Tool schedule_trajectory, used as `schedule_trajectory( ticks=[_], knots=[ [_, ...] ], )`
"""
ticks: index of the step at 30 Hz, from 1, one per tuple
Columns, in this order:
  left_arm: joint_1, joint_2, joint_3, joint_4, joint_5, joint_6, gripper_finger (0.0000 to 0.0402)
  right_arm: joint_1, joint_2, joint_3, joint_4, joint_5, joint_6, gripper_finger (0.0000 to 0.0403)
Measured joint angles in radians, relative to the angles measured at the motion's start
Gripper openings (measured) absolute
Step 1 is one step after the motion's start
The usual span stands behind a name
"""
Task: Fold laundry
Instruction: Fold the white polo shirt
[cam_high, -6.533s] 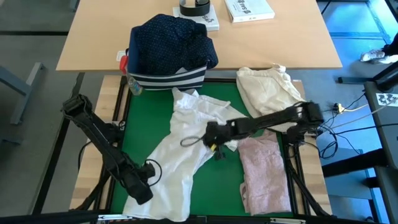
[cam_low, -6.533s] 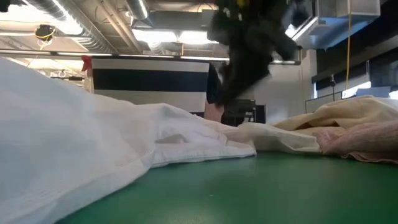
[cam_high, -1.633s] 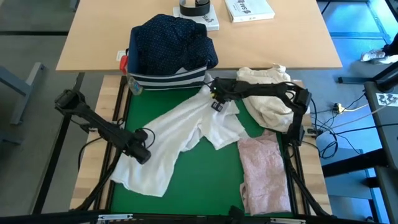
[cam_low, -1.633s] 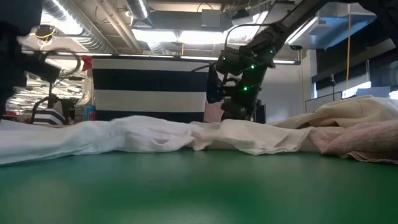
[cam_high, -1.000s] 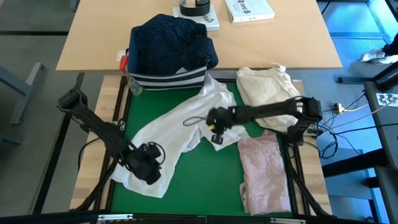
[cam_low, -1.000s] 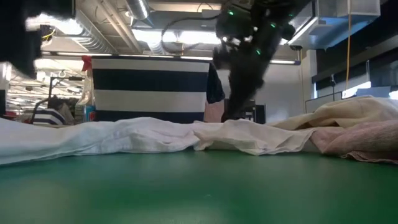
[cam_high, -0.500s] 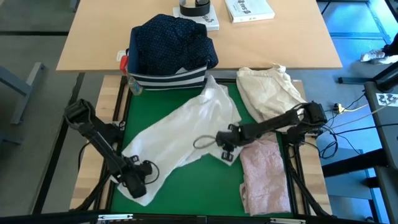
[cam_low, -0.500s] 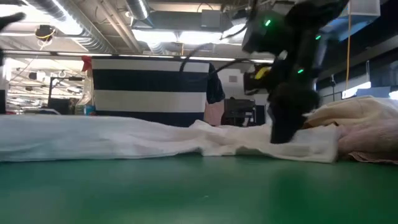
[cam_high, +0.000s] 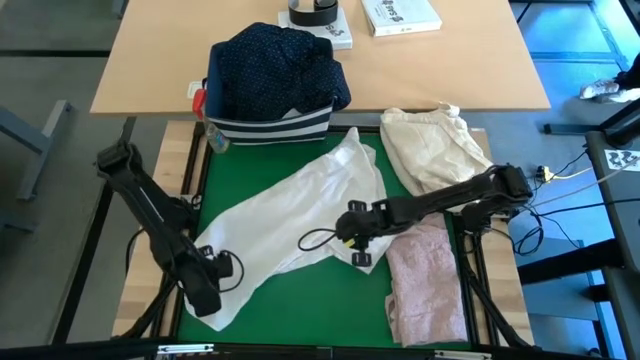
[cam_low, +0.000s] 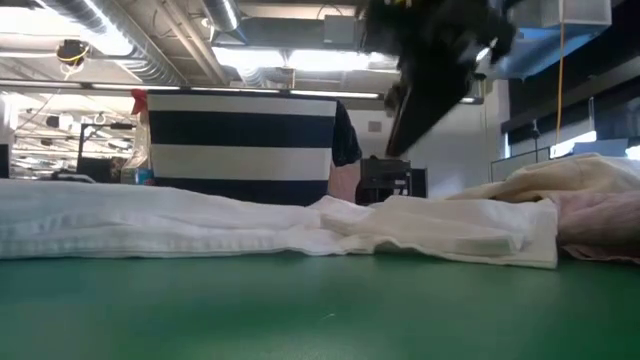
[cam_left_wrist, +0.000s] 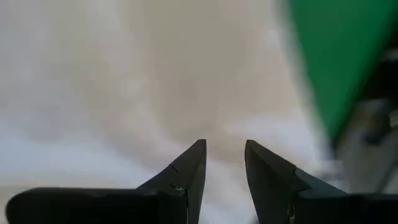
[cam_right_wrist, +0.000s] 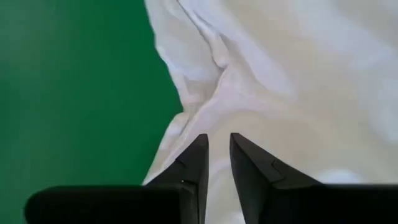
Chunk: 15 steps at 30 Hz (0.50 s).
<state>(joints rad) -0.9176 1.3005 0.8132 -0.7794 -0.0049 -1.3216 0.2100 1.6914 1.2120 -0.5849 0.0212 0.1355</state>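
- High view: the right hand (cam_high: 352, 228) sits over the near edge of the white shirt (cam_high: 300, 215), fingers parted a little, nothing between them; half a second back it was slightly further toward the pink top.
- Right wrist view agrees: narrow gap, shirt edge below, no cloth pinched.
- The left hand (cam_high: 203, 292) is down at the shirt's near-left corner, fingers (cam_left_wrist: 186, 171) apart above the fabric, released.
- The shirt now lies spread diagonally across the green surface (cam_high: 300, 310), much as it did a second and a half ago.
- The pale pink top (cam_high: 425, 280) lies unmoved at the right.
- The cream-beige bundle (cam_high: 430, 145) is beyond it.
- The navy dotted shirt (cam_high: 275, 65) is heaped in the striped bin (cam_high: 270, 127).
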Motion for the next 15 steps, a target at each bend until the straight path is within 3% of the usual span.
schedule_trajectory(
  ticks=[5, 9, 15],
  knots=[
    [0.016, -0.058, 0.049, 0.075, -0.243, -0.019, 0.0108, 0.004, -0.091, -0.017, -0.07, -0.037, -0.015, 0.0067],
    [0.045, -0.048, 0.051, 0.184, -0.452, 0.024, 0.0108, 0.027, -0.204, -0.133, -0.1, -0.015, -0.053, 0.0067],
    [0.152, 0.002, 0.045, 0.197, -0.488, 0.047, 0.0127, 0.025, -0.262, -0.225, -0.012, 0.006, -0.031, 0.0067]
  ],
)
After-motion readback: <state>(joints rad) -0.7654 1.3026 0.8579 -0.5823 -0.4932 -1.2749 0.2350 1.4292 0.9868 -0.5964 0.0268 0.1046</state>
